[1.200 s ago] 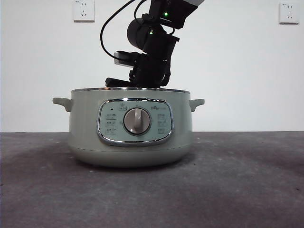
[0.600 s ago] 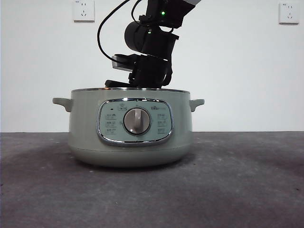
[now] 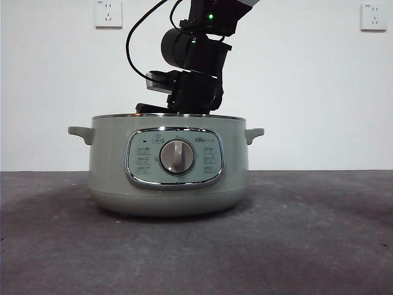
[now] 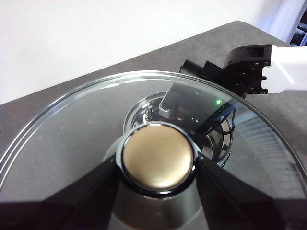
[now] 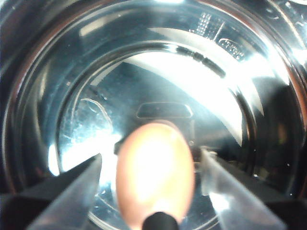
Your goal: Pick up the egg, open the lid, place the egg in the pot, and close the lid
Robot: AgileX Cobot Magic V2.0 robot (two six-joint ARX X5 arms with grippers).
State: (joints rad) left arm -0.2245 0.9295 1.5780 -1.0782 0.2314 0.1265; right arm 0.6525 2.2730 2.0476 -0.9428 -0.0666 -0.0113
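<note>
The left gripper (image 4: 156, 165) is clamped on the lid (image 4: 86, 134) by its knob (image 4: 157, 158), holding it clear of the table. At frame centre, the right gripper (image 5: 148, 177) reaches down into the pot (image 3: 169, 166), jaws spread with the egg (image 5: 154, 175) between them above the shiny floor. That arm has stayed at about the same height since a second ago.

Pale sage-green glossy pot (image 3: 169, 184), mirror-bright steel interior; clear glass lid (image 4: 72, 129); smooth matt orange egg (image 5: 154, 175).
</note>
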